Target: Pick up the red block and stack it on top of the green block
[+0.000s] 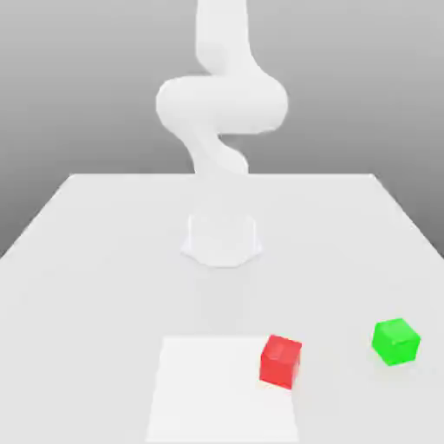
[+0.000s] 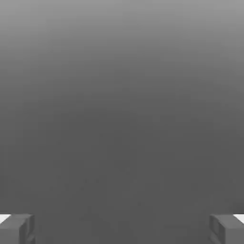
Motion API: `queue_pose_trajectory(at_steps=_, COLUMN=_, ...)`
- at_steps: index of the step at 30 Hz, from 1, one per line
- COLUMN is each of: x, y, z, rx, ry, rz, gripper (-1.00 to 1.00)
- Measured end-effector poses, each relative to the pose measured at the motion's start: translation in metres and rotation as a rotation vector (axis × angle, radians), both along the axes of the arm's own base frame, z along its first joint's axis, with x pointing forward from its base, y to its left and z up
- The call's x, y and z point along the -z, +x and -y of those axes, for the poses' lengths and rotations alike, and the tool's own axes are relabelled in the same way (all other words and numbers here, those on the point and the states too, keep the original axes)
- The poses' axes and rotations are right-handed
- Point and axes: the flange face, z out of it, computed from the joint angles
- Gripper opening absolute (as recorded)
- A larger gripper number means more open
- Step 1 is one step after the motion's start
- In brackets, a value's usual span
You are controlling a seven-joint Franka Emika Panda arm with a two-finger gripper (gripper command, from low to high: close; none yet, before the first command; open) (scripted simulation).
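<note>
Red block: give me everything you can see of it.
The red block is a small, bright red cube with plain glossy faces, resting flat on the white table, turned slightly so one corner faces the camera. It sits at the edge of a brighter white square patch, toward the exterior view's right. Nothing grips it; the green block stands apart, farther right.

red block (image 1: 281, 361): small glossy red cube, resting flat on the table, turned slightly so one corner faces the exterior view; sits at the right edge of a paler square patch.
green block (image 1: 396, 341): small bright green cube, resting flat, also turned slightly; lies at about 3 o'clock from the red block, apart, not touching.
</note>
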Motion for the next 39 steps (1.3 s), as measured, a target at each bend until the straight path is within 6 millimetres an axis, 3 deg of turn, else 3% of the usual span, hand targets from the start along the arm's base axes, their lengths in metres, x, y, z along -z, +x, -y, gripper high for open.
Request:
queue_pose_trajectory(at_steps=4, x=0.098, y=0.046, z=-0.017, rx=0.026, ry=0.115, rz=-0.170, gripper=0.00)
queue_pose_trajectory(at_steps=9, x=0.219, y=0.067, z=-0.048, rx=0.091, ry=0.179, rz=-0.373, gripper=0.00)
queue_pose_trajectory(at_steps=14, x=0.333, y=0.054, z=-0.075, rx=0.189, ry=0.169, rz=-0.554, gripper=0.00)
queue_pose_trajectory(at_steps=18, x=0.412, y=0.024, z=-0.086, rx=0.284, ry=0.112, rz=-0.668, gripper=0.00)
queue_pose_trajectory(at_steps=20, x=0.443, y=0.009, z=-0.089, rx=0.323, ry=0.078, rz=-0.703, gripper=0.00)
queue_pose_trajectory(at_steps=28, x=0.508, y=0.004, z=-0.086, rx=0.345, ry=0.067, rz=-0.714, gripper=0.00)
queue_pose_trajectory(at_steps=29, x=0.515, y=0.003, z=-0.086, rx=0.346, ry=0.068, rz=-0.716, gripper=-1.00)
queue_pose_trajectory(at_steps=35, x=0.518, y=0.003, z=-0.086, rx=0.347, ry=0.069, rz=-0.715, gripper=-1.00)
queue_pose_trajectory(at_steps=39, x=0.495, y=0.006, z=-0.086, rx=0.344, ry=0.067, rz=-0.710, gripper=-1.00)
